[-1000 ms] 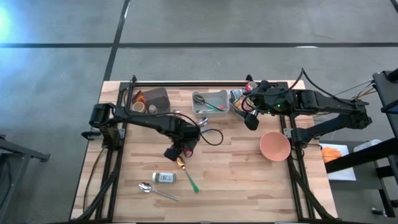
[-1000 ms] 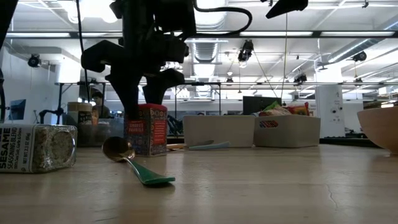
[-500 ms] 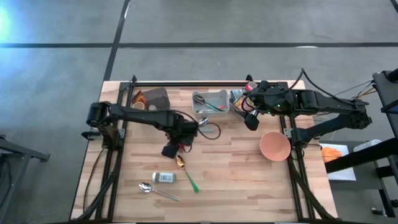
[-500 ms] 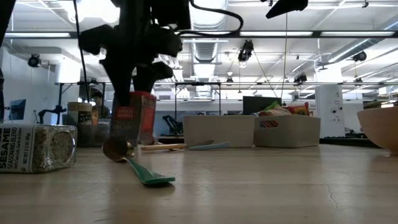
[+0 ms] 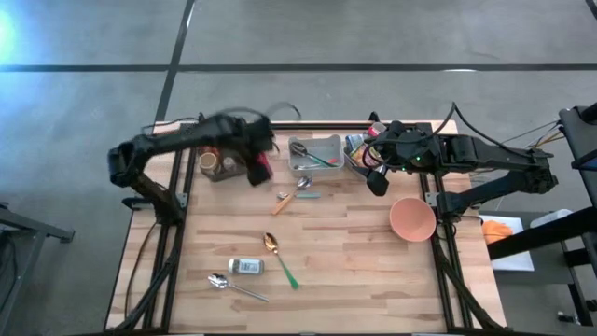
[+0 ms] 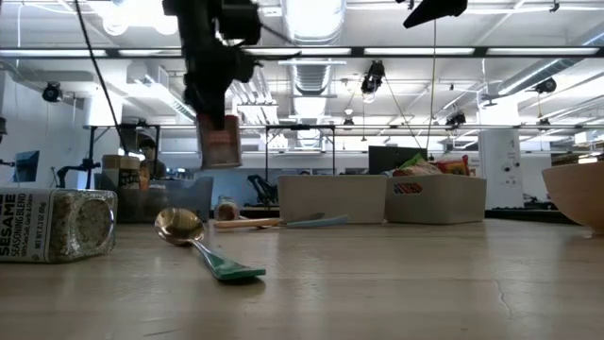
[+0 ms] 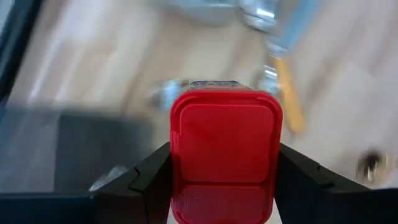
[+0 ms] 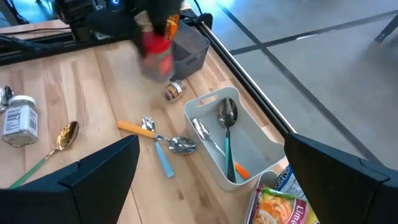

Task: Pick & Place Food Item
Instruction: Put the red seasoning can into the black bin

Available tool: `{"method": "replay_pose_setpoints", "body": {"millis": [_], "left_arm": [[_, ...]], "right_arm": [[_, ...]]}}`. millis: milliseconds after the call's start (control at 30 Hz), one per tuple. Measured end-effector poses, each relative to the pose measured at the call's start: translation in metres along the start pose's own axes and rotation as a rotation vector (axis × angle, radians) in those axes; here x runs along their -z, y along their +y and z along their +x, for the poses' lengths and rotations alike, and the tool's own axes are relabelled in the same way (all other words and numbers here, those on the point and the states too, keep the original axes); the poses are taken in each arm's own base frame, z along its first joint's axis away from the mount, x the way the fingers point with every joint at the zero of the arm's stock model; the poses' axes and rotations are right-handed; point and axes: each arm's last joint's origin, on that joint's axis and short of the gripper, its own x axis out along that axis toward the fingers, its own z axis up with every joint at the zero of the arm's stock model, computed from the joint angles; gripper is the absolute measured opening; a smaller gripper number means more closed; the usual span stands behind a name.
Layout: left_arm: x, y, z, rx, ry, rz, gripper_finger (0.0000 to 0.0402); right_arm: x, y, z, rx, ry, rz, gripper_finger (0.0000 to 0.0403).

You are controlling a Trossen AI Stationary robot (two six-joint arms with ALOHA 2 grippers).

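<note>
High view: the left arm has lifted the red tin and swung it to the far left.

A second ago the left gripper stood at the table's middle, closed on the tin beside the gold spoon; now it is blurred with motion near the dark bin at the far-left corner. In the low view the tin hangs clear of the wood, and the left wrist view shows both fingers pinching its sides. So the pick looks done and the carry is under way; lowering it, probably at the bin, remains. The right gripper waits above the far right, by the grey tray, fingers spread wide, empty.
</note>
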Motion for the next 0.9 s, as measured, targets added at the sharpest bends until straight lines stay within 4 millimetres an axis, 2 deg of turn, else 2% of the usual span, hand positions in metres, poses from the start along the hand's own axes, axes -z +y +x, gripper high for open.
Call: {"method": "replay_pose_setpoints", "body": {"millis": [200, 333, 500, 700, 900], "left_arm": [[0.017, 0.08, -0.007, -0.118, 0.083, -0.543, 0.0207], [0.026, 0.113, -0.008, -0.161, 0.083, -0.719, 0.0207], [0.028, 0.125, -0.009, -0.182, 0.057, -0.755, 0.0207], [0.029, 0.131, -0.01, -0.235, 0.047, -0.789, 0.0207], [0.034, 0.132, -0.01, -0.246, 0.068, -0.913, 0.0207]], "right_arm": [[0.0, 0.001, 0.0, -0.022, 0.005, 0.0, 0.0398], [0.001, 0.001, 0.001, -0.023, 0.007, 0.0, 0.0398], [0.001, 0.001, 0.001, -0.023, 0.009, -0.001, 0.0398], [0.003, 0.001, 0.002, -0.021, 0.016, -0.001, 0.0398], [0.005, 0.001, 0.004, -0.022, 0.023, -0.003, 0.0398]]}}
